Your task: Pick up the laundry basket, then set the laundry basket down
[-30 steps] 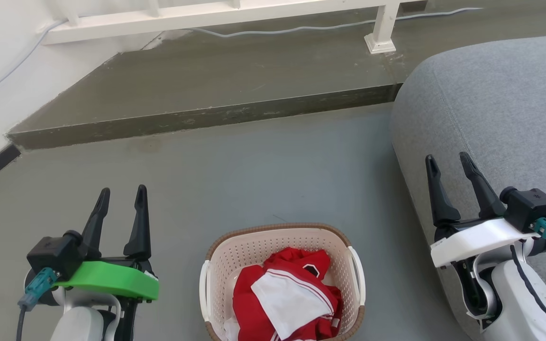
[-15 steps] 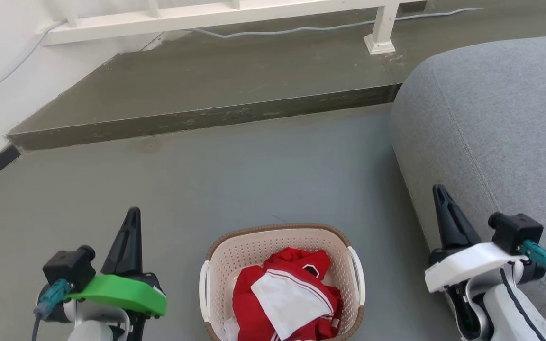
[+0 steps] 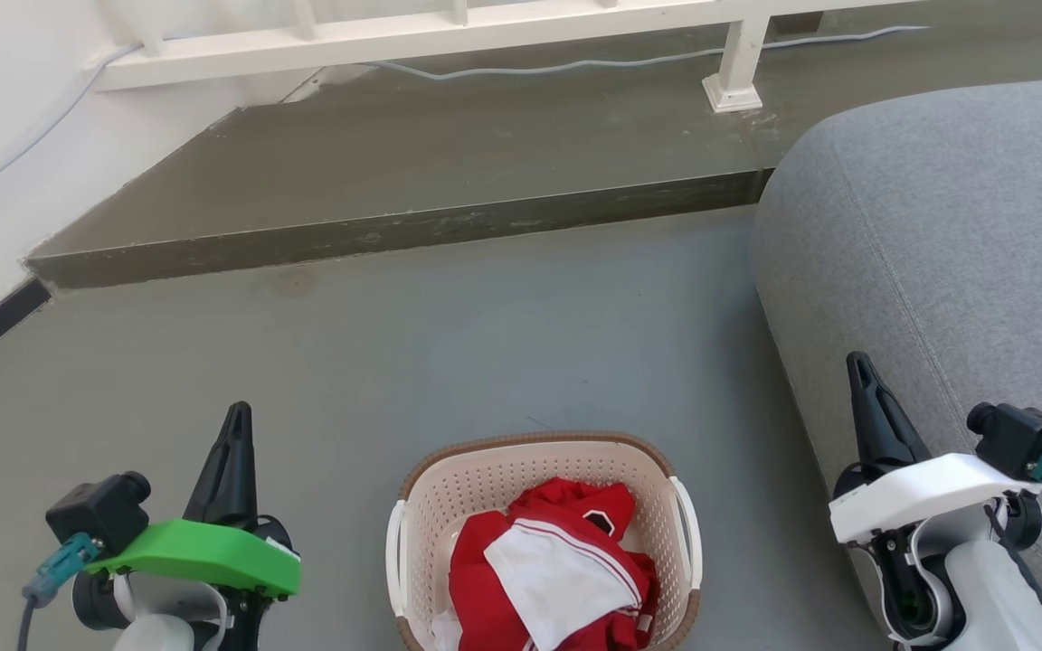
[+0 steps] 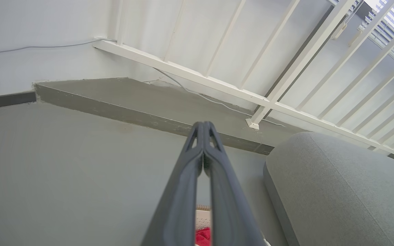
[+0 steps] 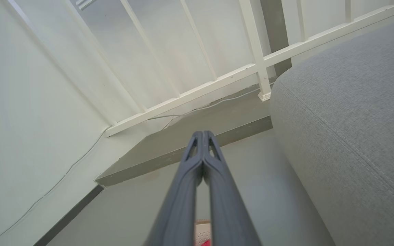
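We're in a home, likely a living room. We see a grey fabric sofa [image 3: 937, 226], a laundry basket [image 3: 530, 440] of clothes [image 3: 557, 570] on the floor [image 3: 485, 344], a white railing [image 3: 394, 36] on a raised step [image 3: 394, 163].

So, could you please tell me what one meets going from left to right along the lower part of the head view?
left gripper → laundry basket → right gripper
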Robot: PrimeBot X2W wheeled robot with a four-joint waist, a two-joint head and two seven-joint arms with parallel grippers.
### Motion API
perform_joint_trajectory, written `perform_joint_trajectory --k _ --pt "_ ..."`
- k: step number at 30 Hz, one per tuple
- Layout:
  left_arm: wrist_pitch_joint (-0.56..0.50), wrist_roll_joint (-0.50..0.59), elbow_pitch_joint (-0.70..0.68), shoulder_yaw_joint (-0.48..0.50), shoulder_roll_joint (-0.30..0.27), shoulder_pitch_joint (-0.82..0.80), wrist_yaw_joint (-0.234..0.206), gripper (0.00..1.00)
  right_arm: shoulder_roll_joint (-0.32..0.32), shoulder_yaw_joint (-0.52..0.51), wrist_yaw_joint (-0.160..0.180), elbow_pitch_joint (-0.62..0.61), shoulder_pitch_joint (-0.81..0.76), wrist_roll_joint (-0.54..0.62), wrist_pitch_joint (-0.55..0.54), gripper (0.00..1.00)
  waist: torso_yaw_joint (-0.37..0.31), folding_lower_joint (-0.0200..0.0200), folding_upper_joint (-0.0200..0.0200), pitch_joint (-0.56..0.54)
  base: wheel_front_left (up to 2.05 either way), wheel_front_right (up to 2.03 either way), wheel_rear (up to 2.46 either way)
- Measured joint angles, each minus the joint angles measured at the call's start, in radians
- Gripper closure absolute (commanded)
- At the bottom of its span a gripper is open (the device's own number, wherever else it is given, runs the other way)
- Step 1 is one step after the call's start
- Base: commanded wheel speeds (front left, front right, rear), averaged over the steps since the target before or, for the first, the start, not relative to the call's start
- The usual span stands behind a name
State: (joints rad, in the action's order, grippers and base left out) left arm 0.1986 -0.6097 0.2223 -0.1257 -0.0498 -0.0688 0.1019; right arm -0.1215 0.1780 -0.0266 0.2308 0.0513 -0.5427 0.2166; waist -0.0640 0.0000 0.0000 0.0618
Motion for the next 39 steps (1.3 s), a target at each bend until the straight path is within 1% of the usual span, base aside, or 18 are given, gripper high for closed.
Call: perform_joint_trajectory --k 2,8,11,17,21,25,28,39 --pt "-0.006 -0.021 0.0 0.004 0.0 0.0 0.0 1.0 0.002 -0.007 -0.008 0.0 0.0 -0.024 -0.008 1.0 0.002 0.0 0.0 -0.001 0.0 0.0 0.0" --pt "-0.024 -0.087 0.004 0.022 0.001 0.0 0.0 1.0 0.01 -0.027 -0.009 0.0 0.0 -0.093 -0.03 1.0 0.006 0.0 0.0 -0.005 0.0 0.0 0.0" --pt "-0.039 -0.123 0.006 0.027 0.001 0.0 0.0 1.0 0.012 -0.038 -0.017 0.0 0.0 -0.134 -0.041 1.0 0.009 0.0 0.0 -0.007 0.0 0.0 0.0" --pt "-0.062 -0.193 0.012 0.039 0.002 0.0 0.002 1.0 0.017 -0.056 -0.018 0.001 0.0 -0.208 -0.064 1.0 0.013 0.0 0.0 -0.012 0.0 0.0 0.0" --pt "-0.075 -0.241 0.016 0.05 0.002 0.0 0.002 1.0 0.019 -0.07 -0.026 0.002 0.0 -0.26 -0.078 1.0 0.016 0.0 0.0 -0.014 0.0 0.0 0.0" --pt "-0.085 -0.283 0.019 0.059 0.002 0.0 0.003 1.0 0.02 -0.081 -0.026 0.004 0.0 -0.31 -0.09 1.0 0.019 0.0 0.0 -0.017 0.0 0.0 0.0" --pt "-0.099 -0.32 0.021 0.064 0.002 0.0 0.003 1.0 0.022 -0.092 -0.034 0.006 0.0 -0.345 -0.1 1.0 0.021 0.0 0.0 -0.019 0.0 0.0 0.0" --pt "-0.138 -0.446 0.027 0.091 0.003 0.0 0.004 1.0 0.026 -0.127 -0.044 0.014 0.001 -0.486 -0.14 1.0 0.029 0.0 0.0 -0.027 0.0 0.0 0.0"
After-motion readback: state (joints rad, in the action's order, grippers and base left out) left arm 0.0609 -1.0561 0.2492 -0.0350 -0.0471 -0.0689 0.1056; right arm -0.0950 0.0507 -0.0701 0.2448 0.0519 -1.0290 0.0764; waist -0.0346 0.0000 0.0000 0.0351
